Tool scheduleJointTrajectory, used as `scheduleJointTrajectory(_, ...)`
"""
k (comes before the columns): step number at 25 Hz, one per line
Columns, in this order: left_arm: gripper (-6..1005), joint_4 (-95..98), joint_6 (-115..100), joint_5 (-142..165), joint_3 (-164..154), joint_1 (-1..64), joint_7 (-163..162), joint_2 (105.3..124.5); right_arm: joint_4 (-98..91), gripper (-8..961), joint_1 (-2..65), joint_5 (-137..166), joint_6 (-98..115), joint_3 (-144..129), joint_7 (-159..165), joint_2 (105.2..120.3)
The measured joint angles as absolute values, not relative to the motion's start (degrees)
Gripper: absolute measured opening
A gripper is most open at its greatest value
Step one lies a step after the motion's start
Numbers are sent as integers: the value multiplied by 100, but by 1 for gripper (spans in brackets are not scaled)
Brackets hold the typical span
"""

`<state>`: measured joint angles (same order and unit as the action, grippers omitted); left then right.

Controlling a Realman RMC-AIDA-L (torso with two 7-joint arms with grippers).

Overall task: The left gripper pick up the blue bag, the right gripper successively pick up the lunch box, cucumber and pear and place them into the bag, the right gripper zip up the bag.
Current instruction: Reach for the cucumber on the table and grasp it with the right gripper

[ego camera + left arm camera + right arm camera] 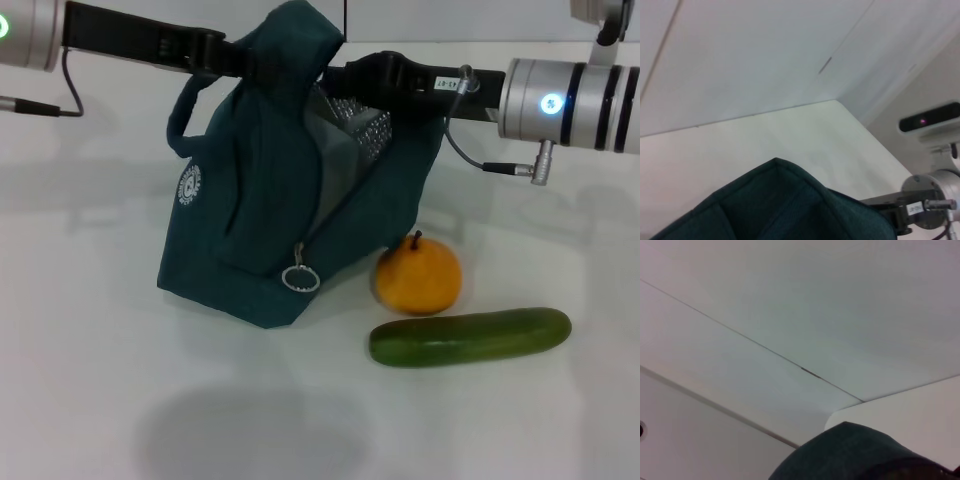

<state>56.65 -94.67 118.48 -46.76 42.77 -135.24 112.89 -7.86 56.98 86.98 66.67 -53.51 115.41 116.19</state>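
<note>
The blue bag [270, 200] stands on the white table, its upper flap lifted and draped over my left gripper [238, 60], which is shut on the fabric by the handle. The bag's mouth gapes to the right, showing silver lining [365, 128]. My right gripper [352, 76] is shut on the right edge of that mouth, its tip hidden by the bag's edge. The pear [418, 275] sits at the bag's right foot, and the cucumber [470, 336] lies just in front of it. The lunch box is hidden. Both wrist views show mostly white wall and table, with bag fabric [780, 205] [855, 455] at the bottom.
The zipper's ring pull [300, 278] hangs low on the bag's front seam. One loop handle [185, 110] sticks out on the left. Bare white table [120, 400] spreads in front and to the left. The right arm [925, 200] shows in the left wrist view.
</note>
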Motion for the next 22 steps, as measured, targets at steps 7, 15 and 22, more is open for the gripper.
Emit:
scheduleJointTrajectory(7, 58, 5527, -9330, 11858, -4552, 4213, -13436, 11177, -1208, 149, 5242, 8683, 7149, -5318, 11539, 11620)
scheduleJointTrajectory(15, 58, 5379, -9262, 11867, -4372, 4142, -13362, 11114, -2008, 147, 4279, 8168, 8241, -5368, 10390, 11594)
scheduleJointTrajectory(22, 59, 5378, -9262, 11865, -4373, 4049, -13388, 11114, -3650, 145, 3394, 8224, 8695, -5564, 10084, 11413)
